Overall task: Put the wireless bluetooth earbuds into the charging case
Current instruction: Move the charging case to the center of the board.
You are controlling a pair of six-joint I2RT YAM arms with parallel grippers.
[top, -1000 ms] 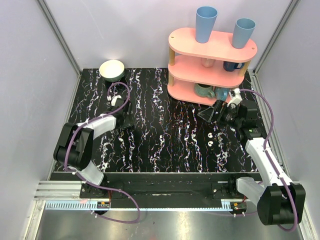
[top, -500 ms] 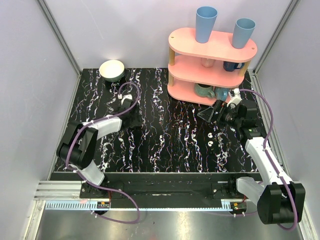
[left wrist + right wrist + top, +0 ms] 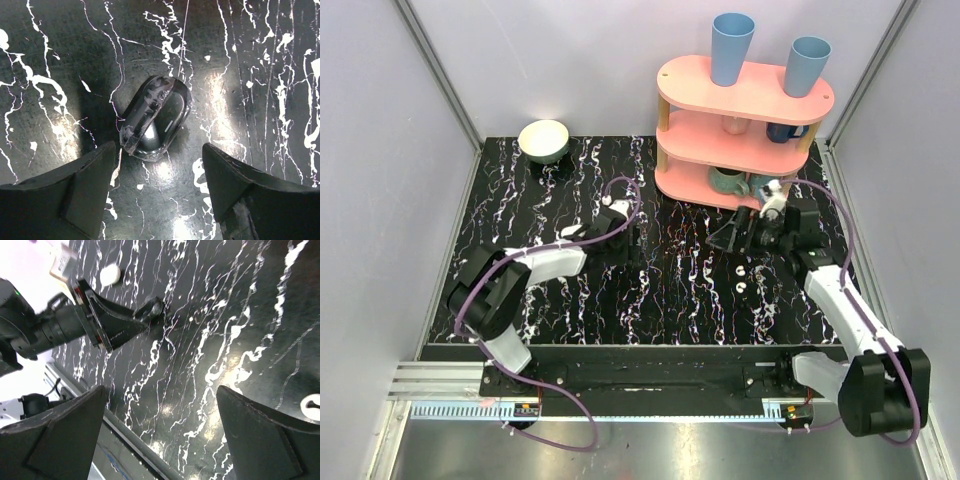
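The charging case [image 3: 156,117] shows in the left wrist view as a dark, glossy pill shape with a clear lid part. It lies on the black marble table just ahead of my left gripper [image 3: 159,165]. That gripper is open with nothing between its fingers, and the case's near end sits closer to the left finger. From the right wrist the case [image 3: 152,307] sits at the tip of the left gripper [image 3: 120,325]. Two tiny white earbuds [image 3: 739,270] [image 3: 741,286] lie in front of my right gripper [image 3: 735,235], which is open and empty. One earbud [image 3: 311,404] shows at the frame edge.
A pink three-tier shelf [image 3: 740,130] with blue cups and mugs stands at the back right, just behind the right gripper. A white bowl [image 3: 544,140] sits at the back left. Metal-framed walls close in both sides of the table.
My left arm has swung right from the table's left side toward the middle, still open. The right gripper has edged slightly left and stays wide open.
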